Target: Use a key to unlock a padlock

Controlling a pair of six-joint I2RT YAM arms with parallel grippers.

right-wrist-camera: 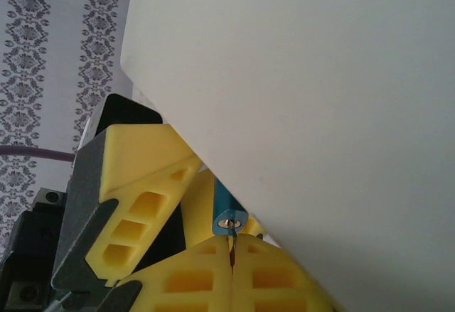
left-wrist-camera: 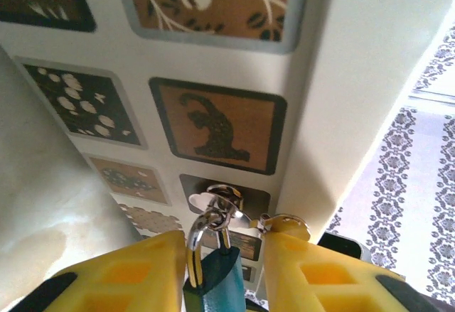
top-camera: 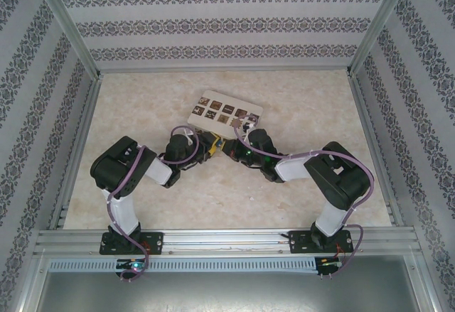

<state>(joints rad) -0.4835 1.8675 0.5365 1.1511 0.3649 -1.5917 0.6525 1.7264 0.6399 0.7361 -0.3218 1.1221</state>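
Observation:
The small blue padlock (left-wrist-camera: 217, 283) sits between the yellow fingers (left-wrist-camera: 128, 273) of my left gripper (left-wrist-camera: 220, 249), which is closing on its body. Its silvery shackle (left-wrist-camera: 201, 232) hooks through a metal hasp ring (left-wrist-camera: 226, 200) on the front of the cream box (left-wrist-camera: 213, 77). In the right wrist view the padlock's underside (right-wrist-camera: 229, 216) faces me with its keyhole. My right gripper (right-wrist-camera: 231, 246) is shut on the thin dark key (right-wrist-camera: 230, 239), whose tip is in the keyhole. From above, both grippers (top-camera: 206, 145) (top-camera: 232, 147) meet at the box's near edge.
The cream box (top-camera: 224, 111) with dark patterned squares lies mid-table, its pale side wall (right-wrist-camera: 320, 77) close over my right fingers. The left gripper's fingers (right-wrist-camera: 138, 184) stand just left of the key. Patterned walls and metal rails enclose the marbled tabletop (top-camera: 142, 106).

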